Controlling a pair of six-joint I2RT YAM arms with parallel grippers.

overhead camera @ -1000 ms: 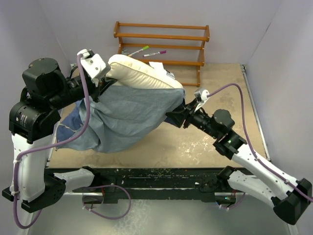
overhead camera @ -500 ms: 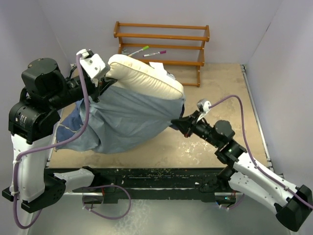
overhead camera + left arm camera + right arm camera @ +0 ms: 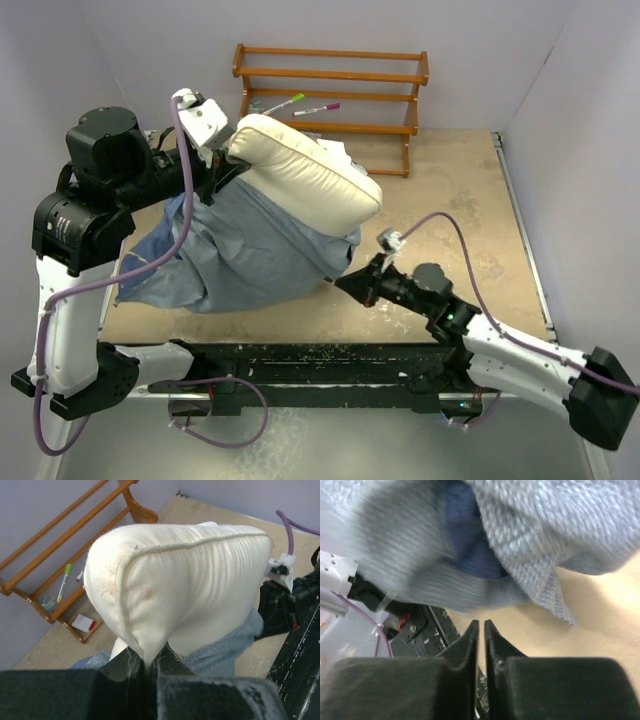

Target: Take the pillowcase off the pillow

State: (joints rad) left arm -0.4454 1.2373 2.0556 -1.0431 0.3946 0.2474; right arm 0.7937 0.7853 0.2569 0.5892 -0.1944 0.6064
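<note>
Wooden rack (image 3: 340,52) holds a green marker (image 3: 285,101) and apparently a pink marker (image 3: 322,107).

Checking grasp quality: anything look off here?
Right claw is shut on nothing, and the pillowcase hangs clear of its tips. Left claw pinches a pillow corner, so nothing grips the pillowcase.

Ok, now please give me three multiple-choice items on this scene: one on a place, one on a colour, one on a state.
1. Where does the wooden rack stand? A at the far edge of the table; B at its near edge; C at its left edge.
2. What colour is the pillow? A cream; B red; C black.
3. How is the right gripper? A open wide; B shut on the pillow; C shut, empty.
Answers: 1 A, the top view shows it at the back; 2 A, its bare end above the pillowcase is cream; 3 C, its fingers meet with nothing between.
</note>
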